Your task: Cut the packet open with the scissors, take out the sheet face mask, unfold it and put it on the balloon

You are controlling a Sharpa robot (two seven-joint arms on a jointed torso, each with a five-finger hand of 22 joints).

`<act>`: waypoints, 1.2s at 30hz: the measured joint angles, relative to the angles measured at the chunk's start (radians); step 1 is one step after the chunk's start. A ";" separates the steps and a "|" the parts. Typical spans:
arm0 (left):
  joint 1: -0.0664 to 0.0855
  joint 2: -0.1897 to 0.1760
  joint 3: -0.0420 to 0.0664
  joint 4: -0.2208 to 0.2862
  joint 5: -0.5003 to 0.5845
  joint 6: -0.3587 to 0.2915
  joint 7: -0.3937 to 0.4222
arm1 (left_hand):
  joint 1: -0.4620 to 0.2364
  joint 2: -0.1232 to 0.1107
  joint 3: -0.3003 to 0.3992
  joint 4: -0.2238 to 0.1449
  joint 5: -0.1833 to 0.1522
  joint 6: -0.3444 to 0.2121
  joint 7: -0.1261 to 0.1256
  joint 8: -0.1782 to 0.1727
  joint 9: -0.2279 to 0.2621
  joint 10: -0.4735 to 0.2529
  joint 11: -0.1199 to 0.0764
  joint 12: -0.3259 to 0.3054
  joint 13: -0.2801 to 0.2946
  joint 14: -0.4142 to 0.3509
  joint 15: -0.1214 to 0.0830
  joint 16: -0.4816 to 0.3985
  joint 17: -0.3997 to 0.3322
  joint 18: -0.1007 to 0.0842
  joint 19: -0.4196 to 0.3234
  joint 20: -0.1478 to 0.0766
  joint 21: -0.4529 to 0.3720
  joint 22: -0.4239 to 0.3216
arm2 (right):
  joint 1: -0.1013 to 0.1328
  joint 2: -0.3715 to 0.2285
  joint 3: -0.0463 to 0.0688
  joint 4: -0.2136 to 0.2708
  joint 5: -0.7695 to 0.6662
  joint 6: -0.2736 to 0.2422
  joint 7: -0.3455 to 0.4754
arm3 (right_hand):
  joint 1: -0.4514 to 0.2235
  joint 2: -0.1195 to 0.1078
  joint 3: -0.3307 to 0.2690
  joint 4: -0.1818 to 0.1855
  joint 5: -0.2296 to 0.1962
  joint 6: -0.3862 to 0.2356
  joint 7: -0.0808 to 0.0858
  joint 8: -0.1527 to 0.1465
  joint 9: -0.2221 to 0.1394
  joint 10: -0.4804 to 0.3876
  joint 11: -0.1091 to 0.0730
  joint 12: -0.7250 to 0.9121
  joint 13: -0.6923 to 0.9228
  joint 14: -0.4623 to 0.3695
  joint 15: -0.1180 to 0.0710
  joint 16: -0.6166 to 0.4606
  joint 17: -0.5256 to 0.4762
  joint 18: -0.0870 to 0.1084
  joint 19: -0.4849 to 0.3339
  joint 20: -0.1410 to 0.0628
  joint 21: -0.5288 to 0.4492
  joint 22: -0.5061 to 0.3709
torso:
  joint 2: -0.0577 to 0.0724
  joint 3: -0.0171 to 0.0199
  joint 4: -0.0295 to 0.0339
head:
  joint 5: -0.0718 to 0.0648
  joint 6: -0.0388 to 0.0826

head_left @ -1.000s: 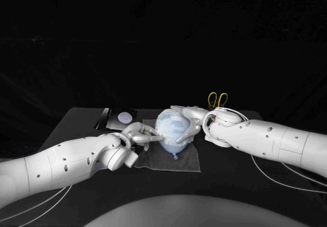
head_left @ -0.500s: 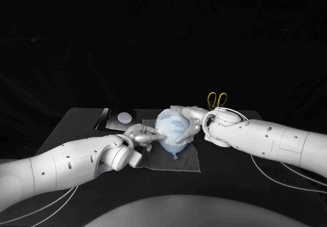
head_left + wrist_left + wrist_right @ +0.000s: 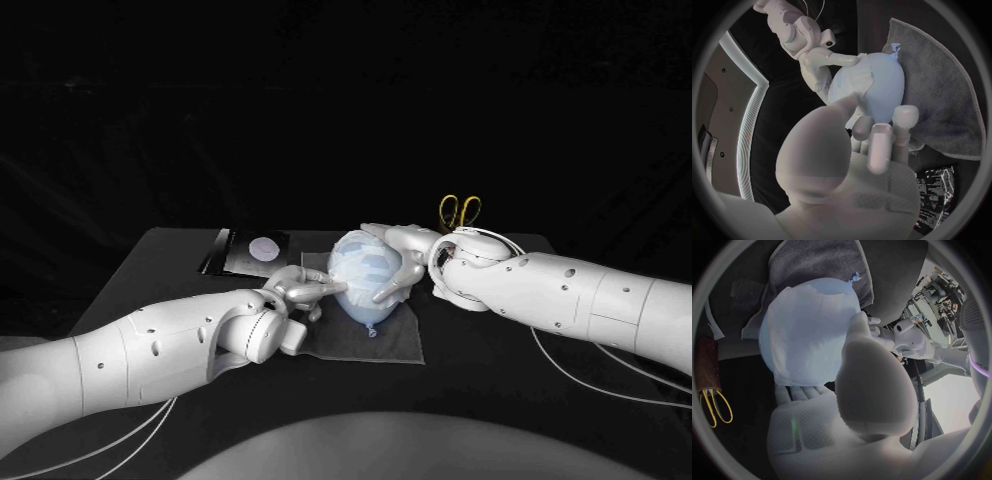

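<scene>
A pale blue balloon (image 3: 364, 282) lies on a grey cloth (image 3: 387, 343), its knot toward me, with the white sheet mask (image 3: 798, 335) spread over its top. My right hand (image 3: 408, 257) cups the balloon from the far right side, palm against it and thumb on its near face. My left hand (image 3: 299, 289) reaches in from the left, and its fingertips (image 3: 853, 100) touch the balloon's side while the other fingers stay curled back. The black packet (image 3: 248, 252) lies at the back left. Yellow-handled scissors (image 3: 460, 211) lie behind my right hand.
The grey cloth (image 3: 942, 105) covers the table's middle under the balloon. The packet (image 3: 934, 200) sits well behind my left hand. The scissors (image 3: 714, 406) lie near the table's far edge. The dark table (image 3: 490, 350) extends in front of the cloth.
My left arm has slid a little toward the balloon, its fingertips staying on the balloon's side. The right hand and the balloon have kept still.
</scene>
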 measured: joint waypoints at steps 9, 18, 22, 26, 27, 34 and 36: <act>-0.002 0.005 0.000 0.001 0.047 -0.061 0.032 | 0.011 0.048 0.067 0.005 -0.007 0.064 -0.036 0.032 0.026 0.079 -0.022 0.023 0.088 -0.002 -0.030 0.015 0.001 -0.003 0.045 -0.029 0.026 0.050 | 0.000 0.001 0.000 0.001 0.000 0.000 0.000 | 0.000 0.000 0.003 -0.003 0.000 0.004 0.004 0.000 0.002 0.000 0.000 0.000 0.000 0.000 0.000 0.000 0.000 0.000 0.004 0.004 0.000 0.000 | 0.000 0.0006 -0.0001 | -0.001 0.000; -0.002 -0.009 0.000 0.015 0.066 -0.088 0.045 | -0.038 0.002 0.265 -0.052 -0.002 0.054 -0.031 0.070 0.032 0.097 -0.018 0.007 0.108 -0.004 -0.032 0.015 0.001 -0.003 0.048 -0.033 0.036 0.058 | 0.000 -0.001 0.000 0.001 0.001 0.000 0.000 | 0.000 0.000 0.006 0.000 0.000 0.004 0.004 0.000 0.002 0.000 0.000 0.000 0.000 0.000 0.000 0.000 0.000 0.000 0.007 0.000 0.000 0.000 | 0.000 0.0006 -0.0004 | -0.006 0.000; -0.002 -0.018 0.000 0.024 0.059 -0.078 0.026 | -0.070 -0.024 0.335 -0.075 0.022 0.054 -0.031 0.090 0.032 0.101 -0.022 0.004 0.109 -0.004 -0.032 0.015 0.001 -0.003 0.048 -0.033 0.039 0.059 | 0.000 -0.002 0.000 0.002 0.000 0.000 0.000 | 0.000 0.000 0.006 0.000 0.000 0.004 0.004 0.000 0.002 0.000 0.000 0.000 0.000 0.000 0.000 0.000 -0.001 0.000 0.007 0.000 0.000 0.000 | 0.000 0.0006 -0.0003 | -0.006 0.000; -0.003 -0.027 0.000 0.031 0.041 -0.050 -0.011 | -0.096 -0.035 0.359 -0.086 0.058 0.050 -0.034 0.107 0.033 0.112 -0.031 0.000 0.114 -0.001 -0.035 0.015 0.001 -0.003 0.048 -0.033 0.043 0.061 | 0.000 -0.003 0.000 0.002 0.000 0.000 0.000 | 0.000 0.000 0.006 0.000 0.000 0.004 0.004 0.000 0.002 0.000 0.000 0.000 0.000 0.000 0.000 0.000 -0.001 0.000 0.007 0.000 0.000 0.000 | 0.000 0.0006 -0.0001 | -0.007 0.000; -0.004 -0.028 0.000 0.032 0.037 -0.041 -0.020 | -0.101 -0.036 0.364 -0.089 0.068 0.050 -0.034 0.107 0.033 0.112 -0.031 0.000 0.114 -0.001 -0.035 0.015 0.001 -0.003 0.048 -0.033 0.043 0.061 | 0.000 -0.003 0.000 0.002 0.000 0.000 0.000 | 0.000 0.000 0.006 0.000 0.000 0.004 0.004 0.000 0.002 0.000 0.000 0.000 0.000 0.000 0.000 0.000 -0.001 0.000 0.007 0.000 0.000 0.000 | 0.000 0.0004 -0.0001 | -0.007 0.000; -0.005 -0.032 0.000 0.037 0.010 0.008 -0.079 | -0.129 -0.044 0.376 -0.097 0.133 0.045 -0.033 0.124 0.033 0.108 -0.035 -0.012 0.110 -0.001 -0.035 0.015 0.001 -0.004 0.044 -0.036 0.043 0.061 | 0.000 -0.003 0.000 0.002 0.000 0.000 0.000 | 0.000 0.000 0.006 0.000 0.000 0.004 0.004 0.000 0.002 0.000 0.000 0.000 0.000 0.000 0.000 0.000 -0.001 -0.001 0.007 0.000 0.000 -0.001 | 0.000 0.0001 0.0002 | -0.006 0.000; -0.005 -0.033 0.001 0.036 0.004 0.017 -0.095 | -0.133 -0.046 0.377 -0.098 0.134 0.045 -0.033 0.125 0.033 0.108 -0.035 -0.012 0.105 -0.001 -0.035 0.015 0.001 -0.004 0.044 -0.036 0.043 0.061 | 0.000 -0.003 0.000 0.002 0.000 0.000 0.000 | 0.000 0.000 0.006 0.000 0.000 0.004 0.004 0.000 0.002 0.000 0.000 0.000 0.000 0.000 0.000 0.000 -0.001 -0.001 0.007 0.000 0.000 -0.001 | 0.000 0.0002 0.0001 | -0.005 0.000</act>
